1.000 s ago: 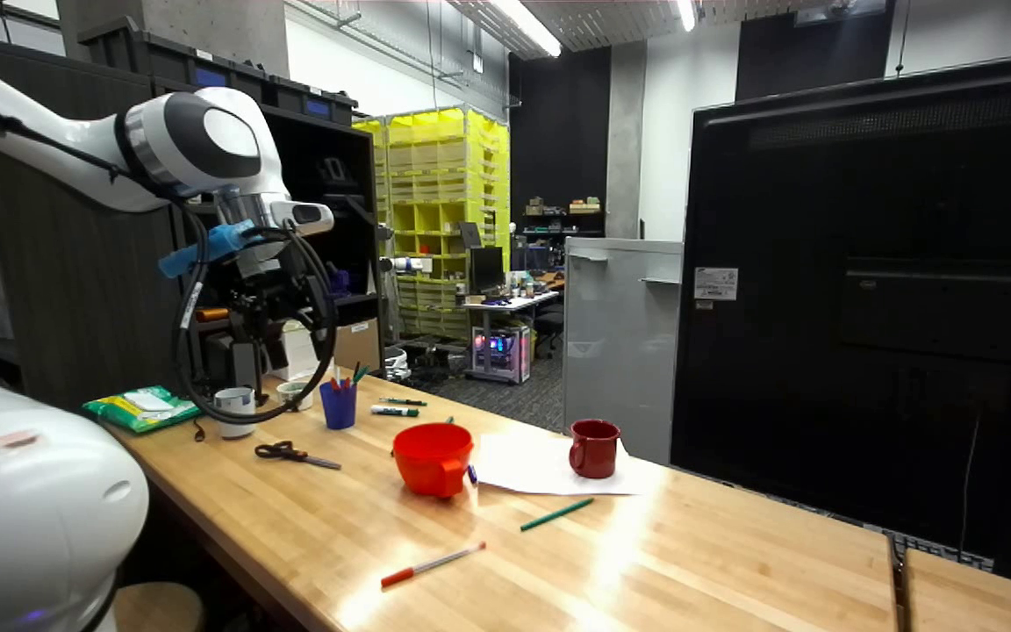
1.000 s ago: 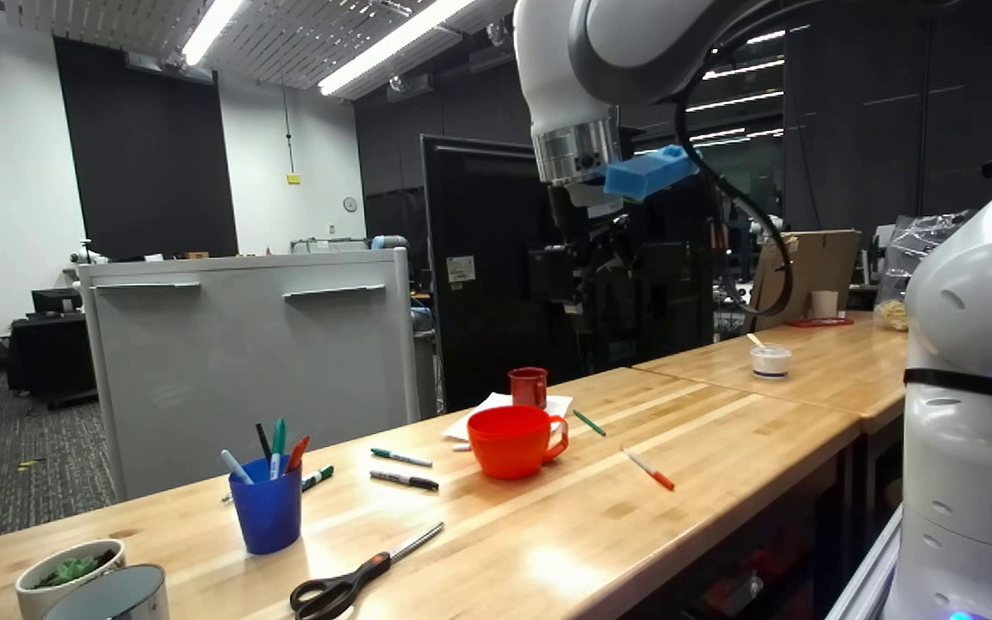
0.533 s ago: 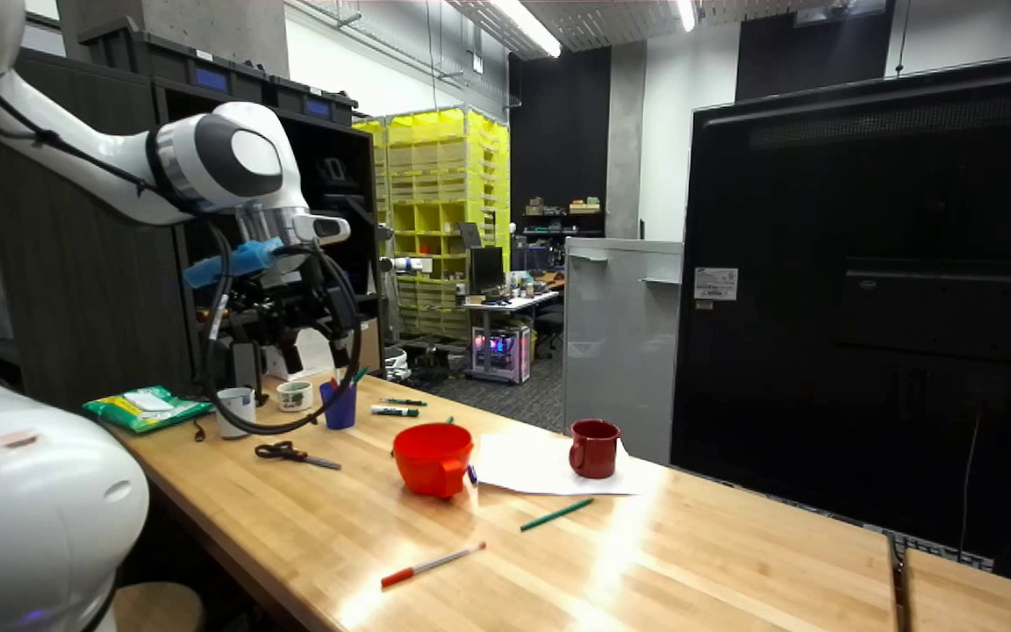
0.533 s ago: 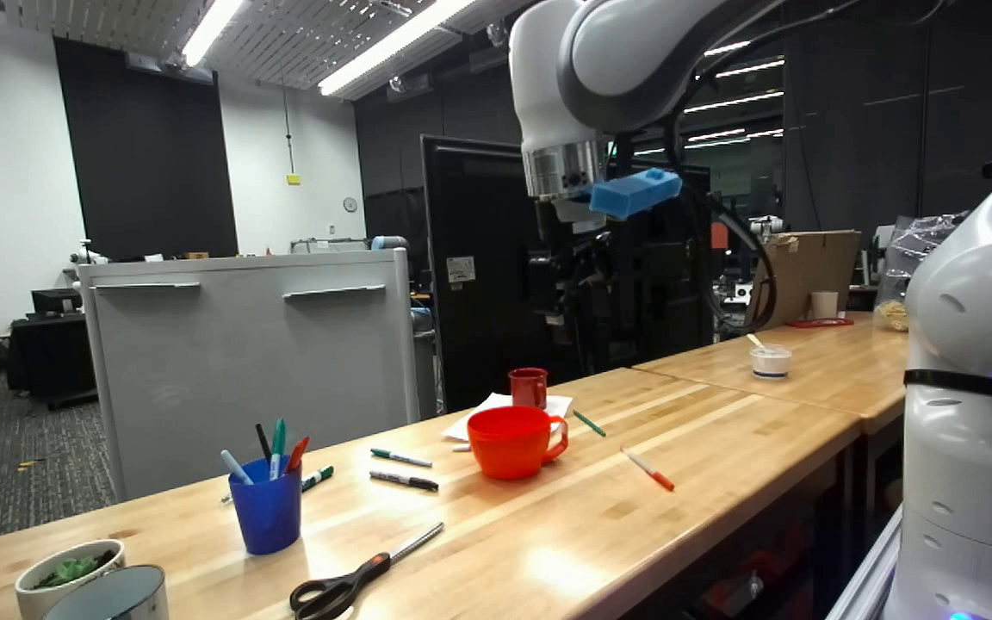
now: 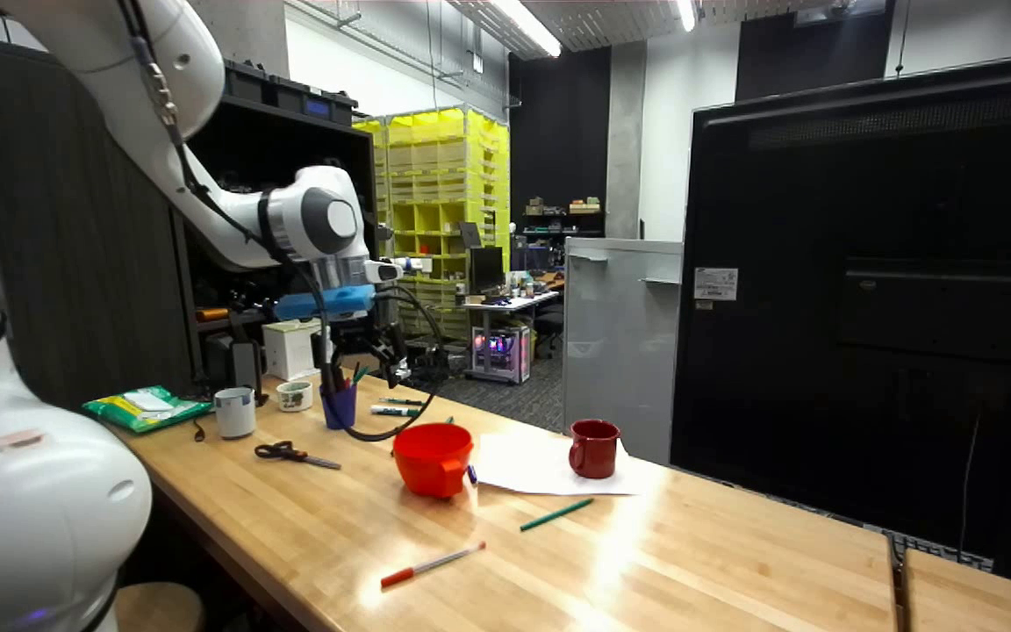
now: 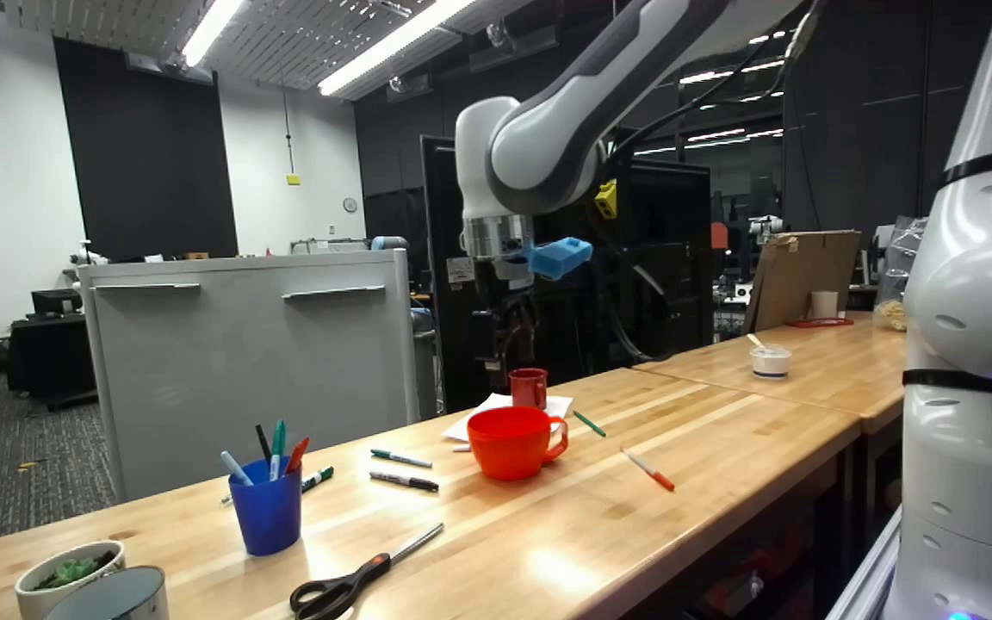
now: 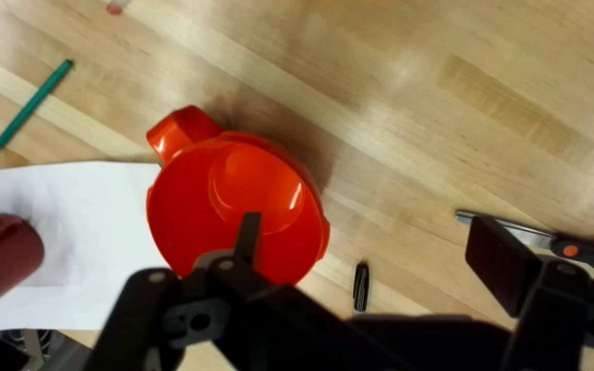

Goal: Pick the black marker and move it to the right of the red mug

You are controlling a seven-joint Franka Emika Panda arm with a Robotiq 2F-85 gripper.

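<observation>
Two fingers (image 7: 502,265) of my empty tool (image 7: 372,245) stand apart, presumably to straddle the black marker (image 7: 361,287) at lower centre.

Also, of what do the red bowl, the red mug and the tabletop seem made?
The red bowl: probably smooth, shiny plastic; even colour, bright highlights inside.
The red mug: glossy with highlights; perhaps glazed ceramic, perhaps enamelled metal.
The tabletop: wood, apparently varnished; grained strips, glare patches.
</observation>
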